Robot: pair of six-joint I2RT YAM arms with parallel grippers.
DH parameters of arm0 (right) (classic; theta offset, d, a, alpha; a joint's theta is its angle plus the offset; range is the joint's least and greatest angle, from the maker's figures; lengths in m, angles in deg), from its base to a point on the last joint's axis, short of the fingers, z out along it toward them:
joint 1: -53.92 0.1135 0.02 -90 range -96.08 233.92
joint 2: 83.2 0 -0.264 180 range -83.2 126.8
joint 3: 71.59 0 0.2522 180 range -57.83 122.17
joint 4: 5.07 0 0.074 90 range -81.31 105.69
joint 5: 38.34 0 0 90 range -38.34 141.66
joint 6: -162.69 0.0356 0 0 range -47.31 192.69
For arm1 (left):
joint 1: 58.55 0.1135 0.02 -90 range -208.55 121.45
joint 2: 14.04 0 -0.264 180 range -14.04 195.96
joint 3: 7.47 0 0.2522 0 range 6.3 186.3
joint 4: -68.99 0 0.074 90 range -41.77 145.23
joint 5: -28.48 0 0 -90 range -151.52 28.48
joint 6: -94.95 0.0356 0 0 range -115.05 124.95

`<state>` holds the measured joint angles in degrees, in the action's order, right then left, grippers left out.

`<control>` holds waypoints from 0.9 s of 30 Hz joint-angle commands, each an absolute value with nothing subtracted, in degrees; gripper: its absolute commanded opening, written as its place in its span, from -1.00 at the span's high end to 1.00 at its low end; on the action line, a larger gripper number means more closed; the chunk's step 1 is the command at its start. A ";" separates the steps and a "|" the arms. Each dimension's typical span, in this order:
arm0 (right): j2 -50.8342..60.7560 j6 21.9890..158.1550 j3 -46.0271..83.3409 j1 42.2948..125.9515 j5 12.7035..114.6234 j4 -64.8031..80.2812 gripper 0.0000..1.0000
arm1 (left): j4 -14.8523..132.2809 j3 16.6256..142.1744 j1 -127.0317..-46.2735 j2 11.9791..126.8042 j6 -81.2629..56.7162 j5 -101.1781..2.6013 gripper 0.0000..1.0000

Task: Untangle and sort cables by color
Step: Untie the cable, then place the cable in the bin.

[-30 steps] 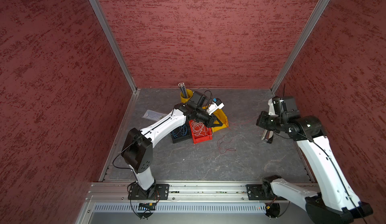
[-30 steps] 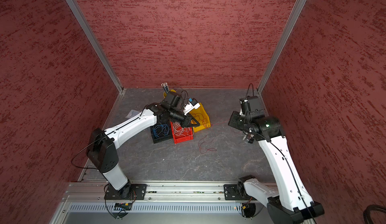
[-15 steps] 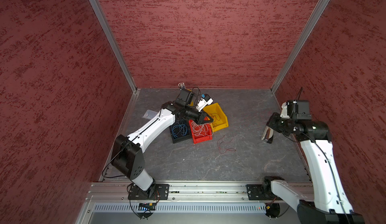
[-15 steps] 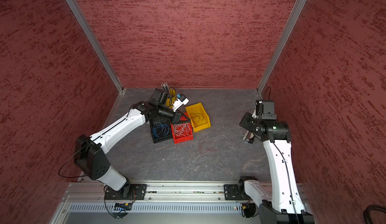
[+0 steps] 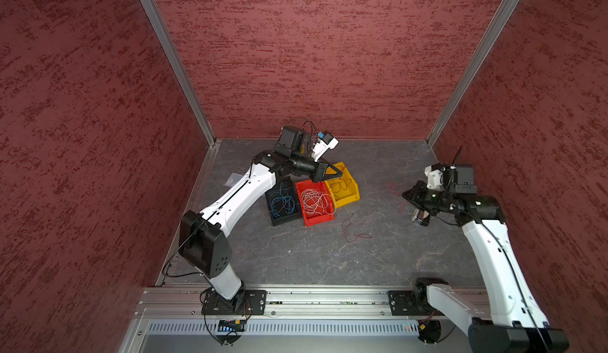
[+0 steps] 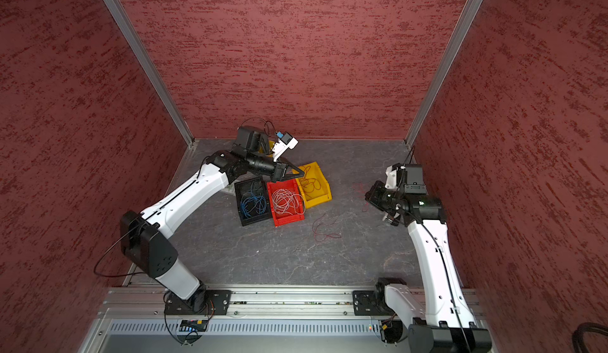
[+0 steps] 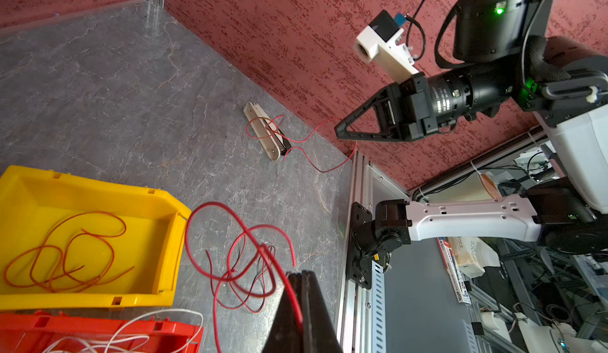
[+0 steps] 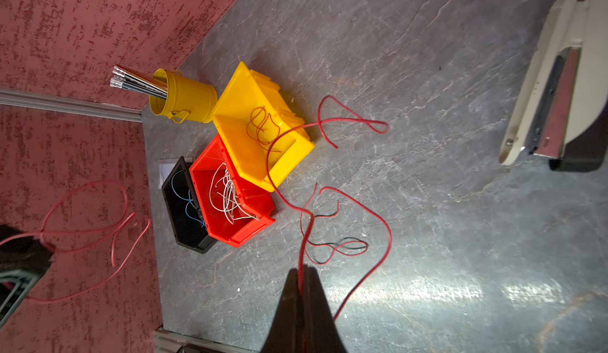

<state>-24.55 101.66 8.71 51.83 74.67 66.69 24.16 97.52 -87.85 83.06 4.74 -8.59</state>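
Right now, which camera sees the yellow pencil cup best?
The right wrist view: the yellow pencil cup shows whole, with pencils sticking out. In both top views the left arm covers nearly all of it. The left wrist view does not show it at all.

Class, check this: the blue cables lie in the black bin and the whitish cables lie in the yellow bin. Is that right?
Not quite. The whitish cables lie in the red bin, not the yellow bin, as both top views show. The blue cables do lie in the black bin.
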 commanded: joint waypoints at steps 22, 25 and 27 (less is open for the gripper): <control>-23.39 100.90 7.64 51.72 76.58 64.94 1.00 | 33.74 112.38 -83.96 111.57 -0.92 -7.56 0.89; -23.26 100.81 7.64 51.70 76.56 64.94 1.00 | 34.29 112.50 -83.95 112.71 -1.50 -7.61 0.87; -23.15 100.79 7.70 51.70 76.72 64.94 1.00 | 34.67 112.65 -83.97 113.27 -2.06 -7.40 0.82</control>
<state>-23.30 101.59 8.71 51.83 75.98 66.34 32.69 110.91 -84.27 112.35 -1.01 -7.76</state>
